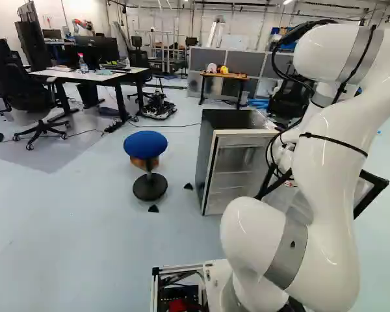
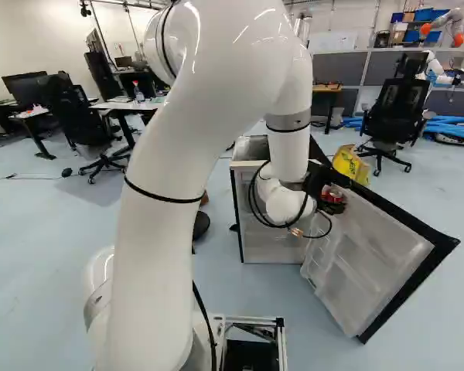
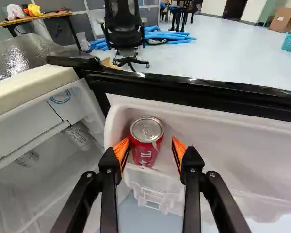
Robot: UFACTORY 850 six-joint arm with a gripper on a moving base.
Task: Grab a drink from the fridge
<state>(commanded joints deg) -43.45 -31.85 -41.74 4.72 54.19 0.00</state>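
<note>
You're at the grasp step: hand [image 3: 150, 146] wide open, holding nothing, fingers straddling the red can [image 3: 146, 141] at the hinge-end corner of the door shelf [image 3: 213, 141]. One finger sits right by the can, the other apart, so centre up before you close, then lift clear of the shelf's edge before backing off.

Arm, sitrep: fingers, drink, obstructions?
Fingers open, either side of red can, no grip. Can standing in open fridge door's shelf. Door's black rim just beyond can; nothing seen between fingers and can.
</note>
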